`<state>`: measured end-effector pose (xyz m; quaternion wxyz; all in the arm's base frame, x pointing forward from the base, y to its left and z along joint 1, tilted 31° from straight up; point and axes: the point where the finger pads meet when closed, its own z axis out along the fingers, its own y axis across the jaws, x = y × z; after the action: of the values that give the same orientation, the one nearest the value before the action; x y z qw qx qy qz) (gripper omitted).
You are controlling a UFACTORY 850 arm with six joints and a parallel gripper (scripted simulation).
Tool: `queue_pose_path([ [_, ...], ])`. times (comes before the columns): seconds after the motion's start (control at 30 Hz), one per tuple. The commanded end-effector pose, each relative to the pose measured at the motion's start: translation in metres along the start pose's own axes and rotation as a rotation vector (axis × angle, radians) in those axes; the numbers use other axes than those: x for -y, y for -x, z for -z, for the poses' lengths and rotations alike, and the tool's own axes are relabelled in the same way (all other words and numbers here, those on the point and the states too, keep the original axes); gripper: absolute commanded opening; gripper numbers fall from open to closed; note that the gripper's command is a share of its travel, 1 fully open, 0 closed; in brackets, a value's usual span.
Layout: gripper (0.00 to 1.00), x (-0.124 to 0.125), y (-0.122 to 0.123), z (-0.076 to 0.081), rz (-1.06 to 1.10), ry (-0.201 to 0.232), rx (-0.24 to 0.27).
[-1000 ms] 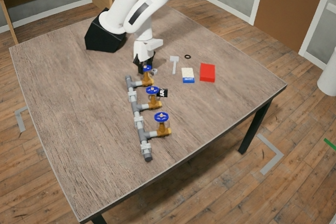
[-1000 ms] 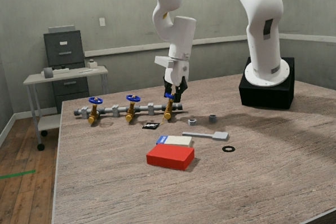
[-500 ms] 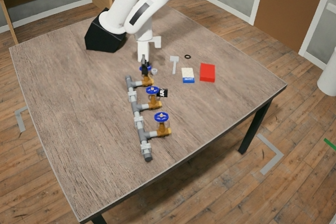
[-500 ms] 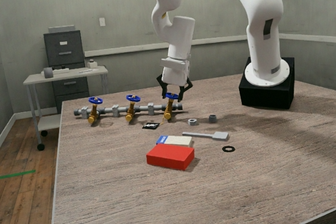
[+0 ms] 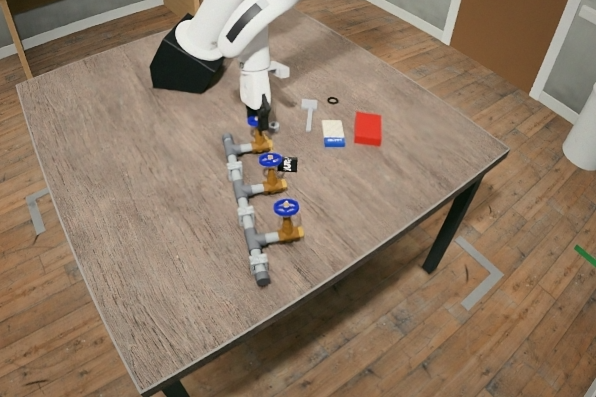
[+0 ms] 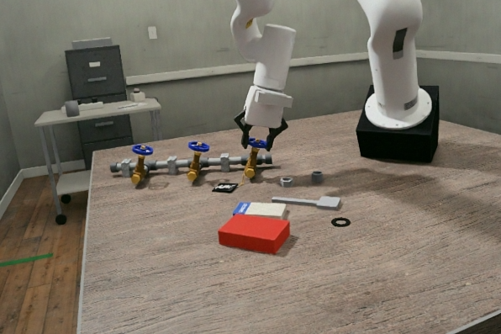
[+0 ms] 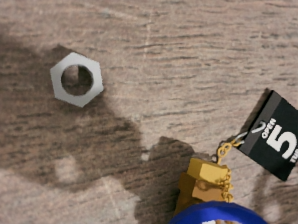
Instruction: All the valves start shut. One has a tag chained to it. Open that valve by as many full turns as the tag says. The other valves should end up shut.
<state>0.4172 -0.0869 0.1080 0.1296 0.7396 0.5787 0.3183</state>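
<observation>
A grey pipe (image 5: 240, 184) (image 6: 181, 163) lies on the table with three brass valves, each with a blue handwheel. My gripper (image 5: 261, 120) (image 6: 258, 139) is shut on the handwheel (image 5: 252, 123) (image 6: 257, 143) (image 7: 220, 215) of the valve nearest the robot base. A gold chain (image 7: 225, 148) runs from that valve's brass body (image 7: 204, 184) (image 6: 251, 171) to a black tag (image 7: 274, 137) (image 6: 224, 187) (image 5: 290, 164) that reads "OPEN 5" and lies on the table. The middle handwheel (image 5: 269, 159) (image 6: 198, 146) and the far-end handwheel (image 5: 286, 207) (image 6: 142, 150) stand free.
A grey hex nut (image 7: 77, 79) (image 5: 273, 125) (image 6: 287, 182) lies beside the held valve, with a grey cap (image 6: 317, 177) near it. A grey T-shaped tool (image 5: 309, 111) (image 6: 307, 201), a black ring (image 5: 337, 101) (image 6: 340, 219), a white-and-blue box (image 5: 333, 133) (image 6: 261, 209) and a red box (image 5: 368, 128) (image 6: 254, 233) lie nearby.
</observation>
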Motion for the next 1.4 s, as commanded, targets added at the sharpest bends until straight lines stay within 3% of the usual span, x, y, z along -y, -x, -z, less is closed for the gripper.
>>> queue_pose_path([
  [0.0,0.00,-0.0004,0.0000,-0.0001,0.035,0.031,0.013],
  [0.2,0.00,-0.0004,0.0000,-0.0001,0.035,0.031,0.013],
  [0.23,1.00,-0.0004,0.0000,-0.0001,0.035,0.031,0.013],
  [1.37,1.00,-0.0004,0.0000,-0.0001,-0.046,0.032,0.012],
])
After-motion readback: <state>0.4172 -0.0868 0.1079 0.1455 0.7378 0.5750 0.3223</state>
